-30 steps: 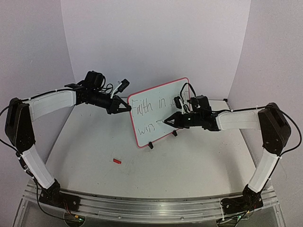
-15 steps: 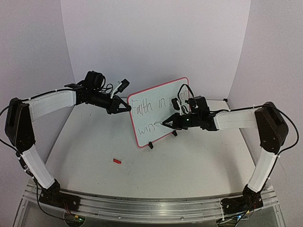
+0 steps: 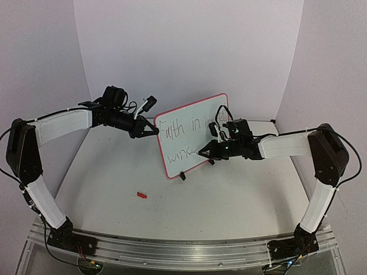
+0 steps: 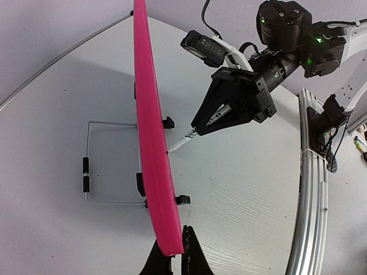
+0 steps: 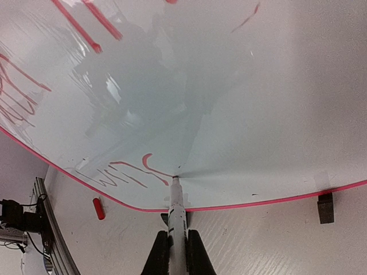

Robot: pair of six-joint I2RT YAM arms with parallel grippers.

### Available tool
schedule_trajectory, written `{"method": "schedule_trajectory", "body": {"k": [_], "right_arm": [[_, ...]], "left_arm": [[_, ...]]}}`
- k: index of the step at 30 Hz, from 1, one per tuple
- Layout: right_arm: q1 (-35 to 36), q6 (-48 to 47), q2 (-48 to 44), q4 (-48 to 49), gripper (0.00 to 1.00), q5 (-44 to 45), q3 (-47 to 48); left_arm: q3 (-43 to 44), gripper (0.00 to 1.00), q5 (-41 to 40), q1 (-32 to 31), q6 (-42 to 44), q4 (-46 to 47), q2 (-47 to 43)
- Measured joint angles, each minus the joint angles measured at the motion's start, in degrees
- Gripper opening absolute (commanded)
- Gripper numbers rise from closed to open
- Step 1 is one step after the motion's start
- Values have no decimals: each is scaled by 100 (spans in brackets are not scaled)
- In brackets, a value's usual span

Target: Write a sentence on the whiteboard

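The whiteboard (image 3: 198,112), white with a red-pink rim, stands tilted at the table's middle back. The sentence (image 3: 179,127) is in two handwritten lines, "Faith in..." above and "win" plus a curved stroke below. My left gripper (image 3: 153,132) is shut on the board's left edge, which shows as the pink rim (image 4: 150,132) between my gripper's (image 4: 176,259) jaws. My right gripper (image 3: 207,150) is shut on a white marker (image 5: 176,206) whose tip touches the board (image 5: 258,86) at the end of the lower line (image 5: 123,172). The strokes look red in the right wrist view.
A small red marker cap (image 3: 141,195) lies on the table in front of the board and also shows in the right wrist view (image 5: 99,208). Black clip feet (image 3: 183,177) hold the board's lower edge. A thin wire stand (image 4: 87,149) lies behind the board. Purple walls surround the table.
My right gripper has shifted the marker tip slightly down and around at the end of the lower line, adding a curved stroke after "win". The left arm and board have not moved.
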Motion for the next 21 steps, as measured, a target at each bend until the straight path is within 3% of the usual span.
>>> {"method": "schedule_trajectory", "body": {"k": [21], "right_arm": [[24, -96, 0, -153, 0, 334, -80]], "left_arm": [[0, 0, 2, -13, 2, -7, 0]]}}
